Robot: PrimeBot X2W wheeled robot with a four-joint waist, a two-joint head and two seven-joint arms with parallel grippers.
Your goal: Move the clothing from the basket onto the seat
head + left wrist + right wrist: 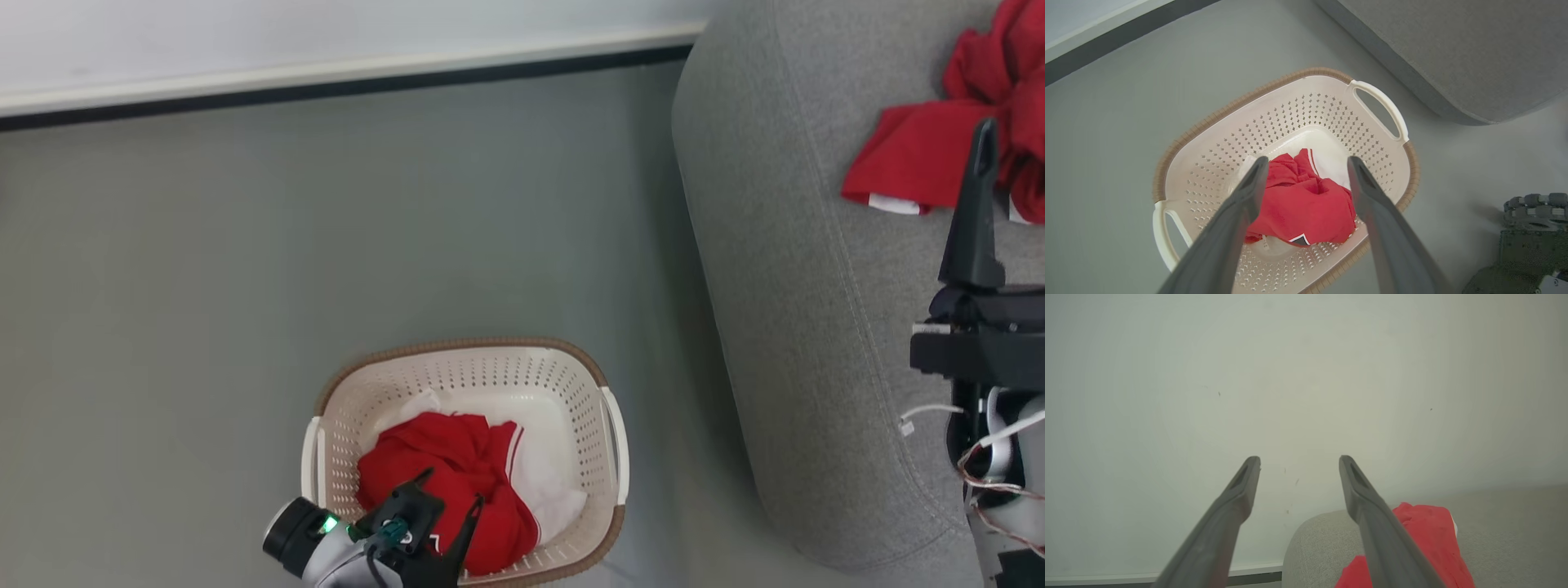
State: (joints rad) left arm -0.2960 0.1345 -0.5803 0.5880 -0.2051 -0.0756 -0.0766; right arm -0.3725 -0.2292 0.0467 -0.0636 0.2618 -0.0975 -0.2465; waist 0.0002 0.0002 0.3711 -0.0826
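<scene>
Left gripper (1307, 163): jaws apart, empty, poised above basket (1167, 159), fingers framing red clothing (1302, 208) heaped on basket floor.
Right gripper (1299, 459): jaws apart, empty, raised over seat (784, 245). Other red garments (914, 155) lie on seat.
Risks:
- Shallow pinch takes one fold only; fabric slips out during lift.
- Fingertip snags perforated wall, tips light basket.
- Trailing hem catches rim.
</scene>
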